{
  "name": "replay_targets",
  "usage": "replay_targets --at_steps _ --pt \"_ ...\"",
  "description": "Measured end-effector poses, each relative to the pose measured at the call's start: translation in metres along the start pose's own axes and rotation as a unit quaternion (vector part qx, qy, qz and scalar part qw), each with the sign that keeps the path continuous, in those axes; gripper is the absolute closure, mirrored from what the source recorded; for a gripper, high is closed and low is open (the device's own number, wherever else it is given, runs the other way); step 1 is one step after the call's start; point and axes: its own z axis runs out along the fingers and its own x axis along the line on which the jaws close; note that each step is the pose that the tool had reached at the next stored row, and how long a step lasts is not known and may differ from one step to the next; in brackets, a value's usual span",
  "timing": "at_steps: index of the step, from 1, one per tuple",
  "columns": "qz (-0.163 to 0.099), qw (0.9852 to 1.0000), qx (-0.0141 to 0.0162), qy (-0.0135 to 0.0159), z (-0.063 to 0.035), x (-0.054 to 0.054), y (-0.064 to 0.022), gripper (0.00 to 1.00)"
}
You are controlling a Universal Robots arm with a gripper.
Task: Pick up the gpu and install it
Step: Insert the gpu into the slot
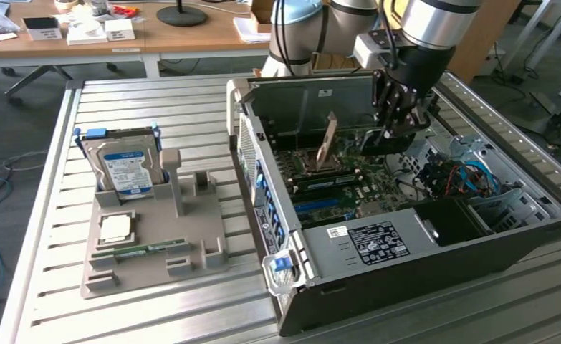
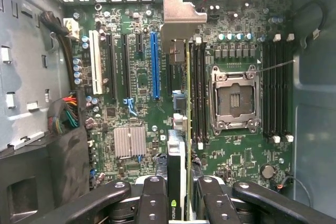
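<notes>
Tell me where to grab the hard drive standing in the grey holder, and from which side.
Probably grip the hard drive by its top edge, claw from above, across its broad faces: it stands upright in the grey holder, lower end seated, top free.

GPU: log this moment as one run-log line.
gripper: shut on gpu | gpu: edge-on over motherboard, inside PC case | seating: cannot tell

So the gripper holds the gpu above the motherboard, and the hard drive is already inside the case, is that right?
Not quite. The hard drive stands on the grey holder outside the case, on the exterior view's left, as the exterior view shows. The gripper does hold the gpu above the motherboard.
</notes>
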Motion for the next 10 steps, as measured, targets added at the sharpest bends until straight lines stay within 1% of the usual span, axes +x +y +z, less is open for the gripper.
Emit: replay_targets --at_steps 2,10 --pt "0.000 1.0000 0.0000 0.0001 0.0015 0.0001 0.0000 0.73" --pt "0.000 1.0000 0.0000 0.0001 0.0016 0.0001 0.0000 0.73"
